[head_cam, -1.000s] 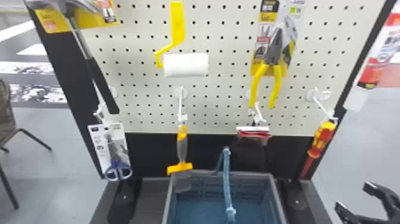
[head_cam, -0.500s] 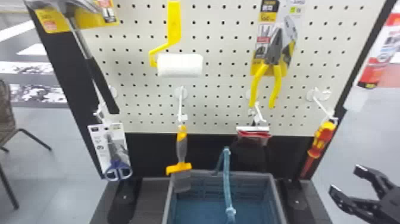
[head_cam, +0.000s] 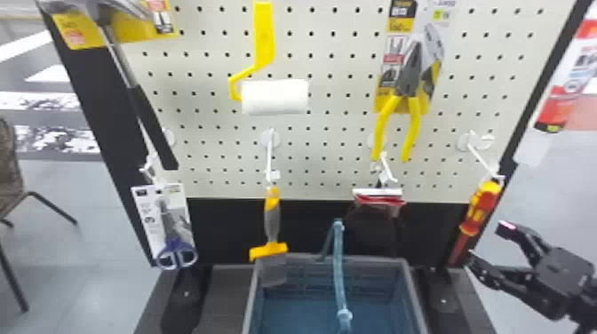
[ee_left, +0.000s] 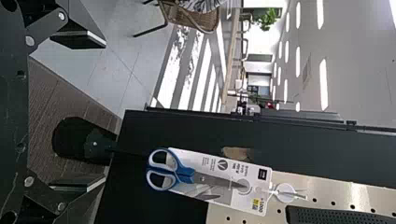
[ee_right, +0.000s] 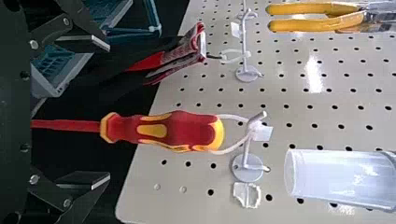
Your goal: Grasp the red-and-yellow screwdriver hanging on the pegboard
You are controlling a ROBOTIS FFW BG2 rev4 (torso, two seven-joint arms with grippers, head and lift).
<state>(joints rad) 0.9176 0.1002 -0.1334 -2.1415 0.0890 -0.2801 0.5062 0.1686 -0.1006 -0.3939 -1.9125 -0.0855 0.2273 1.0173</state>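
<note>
Pre-grasp alignment appears in hand: the black, flat-fingered right gripper (ee_right: pixel 109 111) is empty and spread, with the long red-and-yellow plastic-handled screwdriver (ee_right: pixel 180 131) hanging untouched just ahead, so next advance until its fingers flank the handle, then close

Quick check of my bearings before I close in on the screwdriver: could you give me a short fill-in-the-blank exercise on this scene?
The screwdriver hangs by a white loop from a white ____ on the pegboard.
The right gripper is ____, its fingers apart.
The pliers have ____ handles.

Missing words: hook; open; yellow.
</note>
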